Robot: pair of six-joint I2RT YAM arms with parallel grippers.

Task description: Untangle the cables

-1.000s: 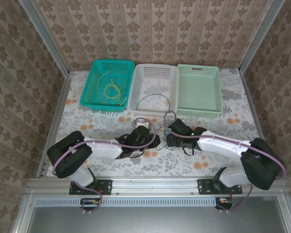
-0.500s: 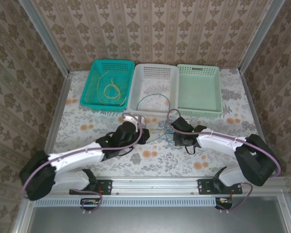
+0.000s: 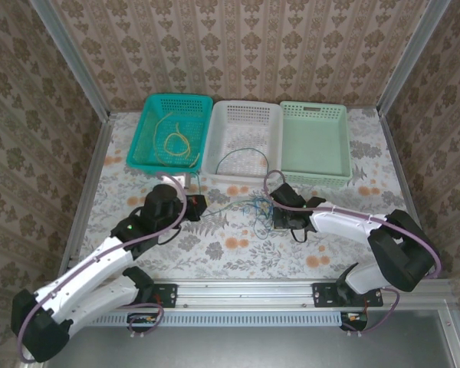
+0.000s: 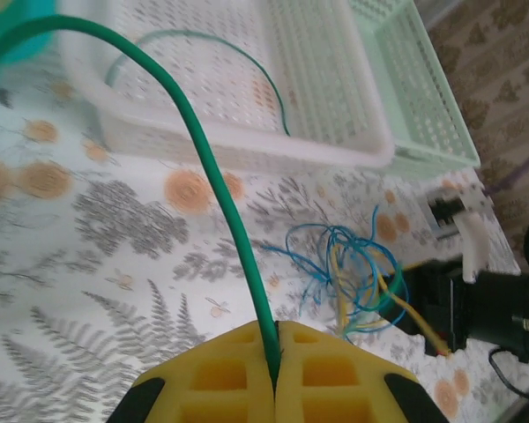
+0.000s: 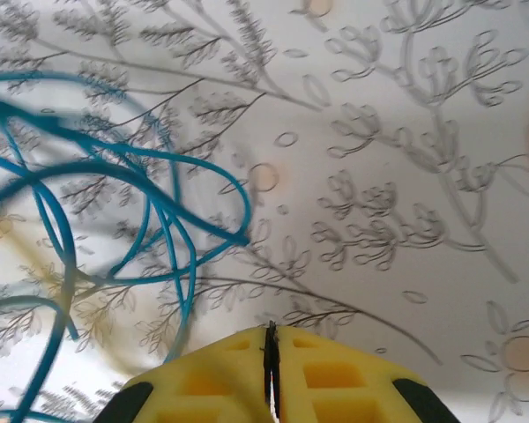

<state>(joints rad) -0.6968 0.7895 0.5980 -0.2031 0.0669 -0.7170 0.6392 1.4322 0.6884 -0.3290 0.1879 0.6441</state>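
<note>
A loose tangle of blue and yellow cables (image 3: 254, 207) (image 4: 353, 269) lies on the flowered cloth in front of the white basket. My left gripper (image 3: 196, 205) (image 4: 275, 342) sits left of it, yellow pads shut on a green cable (image 4: 213, 176) that arcs up and away out of the pads. In the top view a thin strand (image 3: 222, 210) runs from that gripper to the tangle. My right gripper (image 3: 279, 218) (image 5: 271, 339) is at the tangle's right side, pads shut with no wire visible between them; blue loops (image 5: 150, 203) lie to its left.
Three baskets stand in a row at the back: a teal one (image 3: 155, 126) holding yellow cables (image 3: 176, 142), a white one (image 3: 249, 115) holding a thin green cable (image 3: 241, 153), and a mint one (image 3: 314, 146). Metal rails (image 3: 88, 184) border the table.
My left arm has swung out leftward, away from the tangle, drawing the green cable out with it. The right gripper has shifted slightly to the right and stayed there.
</note>
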